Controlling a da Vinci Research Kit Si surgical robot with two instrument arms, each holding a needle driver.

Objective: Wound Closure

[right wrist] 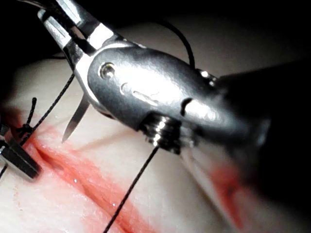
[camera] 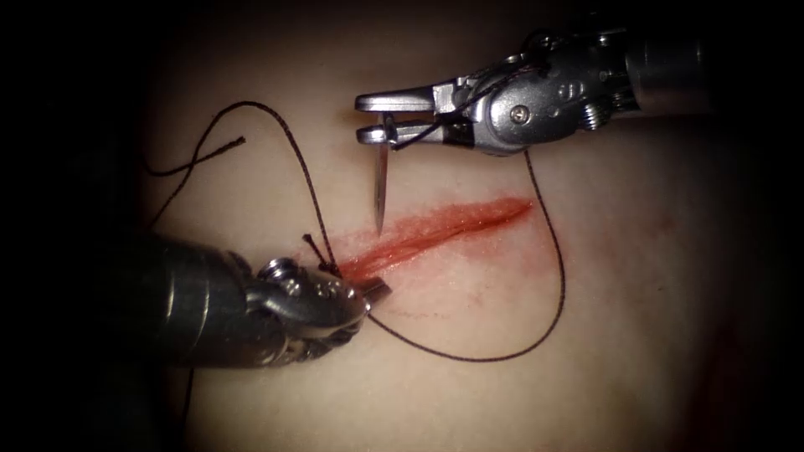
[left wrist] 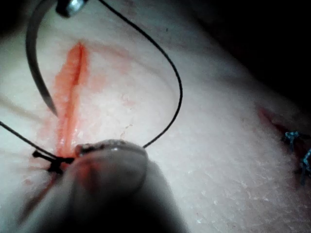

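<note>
- The needle [camera: 381, 180] is a thin curved steel piece, at the lower jaw of the right tool [camera: 377, 117], whose jaws are parted; its body hangs down from the jaws and the sharp tip sits just above the upper edge of the cut [camera: 444, 226], free of the tissue [camera: 276, 172]
- In the left wrist view the needle [left wrist: 35, 63] shows its full arc, with the point close beside the cut [left wrist: 68, 97] and not buried
- In the right wrist view the needle [right wrist: 77, 116] tip shows below the right tool [right wrist: 58, 24], over pale tissue [right wrist: 204, 194] near the red cut [right wrist: 87, 179]
- The dark thread [camera: 548, 251] runs from the right tool's jaws, down past the right end of the cut, sweeps in a wide loop below it and comes back to the left end
- A knot [camera: 322, 255] with short tails sits at the left end of the cut; another strand arcs up and left from it to a loose end
- The left tool [camera: 377, 289] rests at the left end of the cut, just beside the knot; I cannot tell whether its jaws are parted or closed, nor whether it holds the thread
- The cut is a slanted red slit, wet with red fluid [camera: 394, 243], its edges apart along most of its length
- The tissue around it is pale and smooth, with dark surroundings beyond
</note>
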